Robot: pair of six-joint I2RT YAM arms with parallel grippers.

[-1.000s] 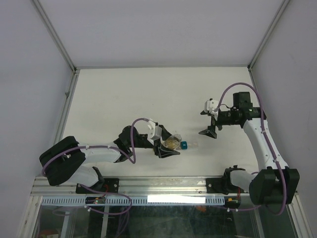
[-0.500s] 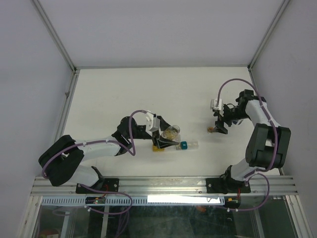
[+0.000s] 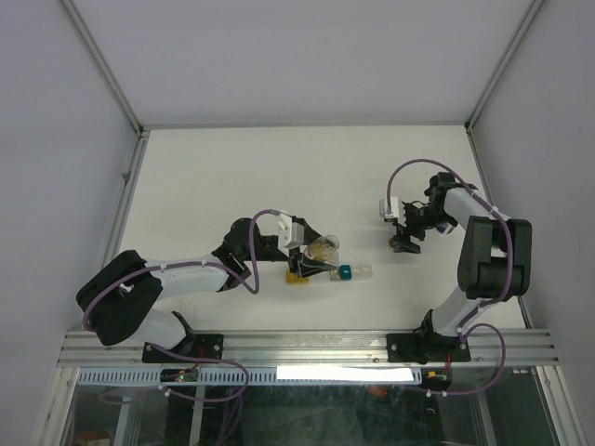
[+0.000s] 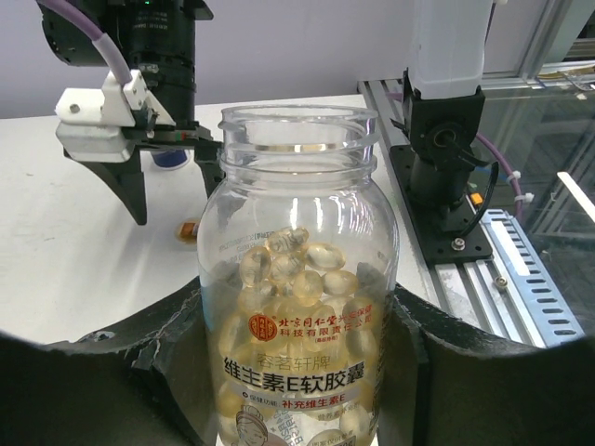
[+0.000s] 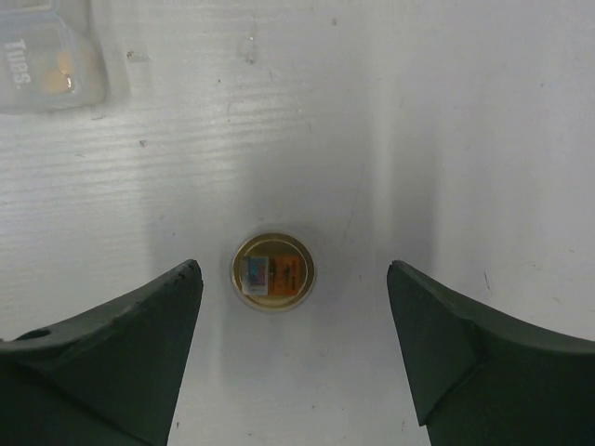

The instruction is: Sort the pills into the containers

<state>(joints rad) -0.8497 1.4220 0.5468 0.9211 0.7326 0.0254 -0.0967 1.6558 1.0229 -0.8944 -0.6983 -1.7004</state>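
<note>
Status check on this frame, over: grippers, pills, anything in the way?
Left gripper shut on open bottle, pills inside, by the pill-box row. Right gripper open, straddling round gold disc on table. Nothing blocking seen.

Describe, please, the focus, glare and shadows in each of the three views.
Top external: even, diffuse light, the bottle small. Left wrist: bottle sharp, highlights on its rim, background softer. Right wrist: cap slightly soft, faint grey shadow bands flanking it; pill box washed out.

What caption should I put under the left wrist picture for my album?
Left gripper clamps an open clear bottle of golden pills.
</note>
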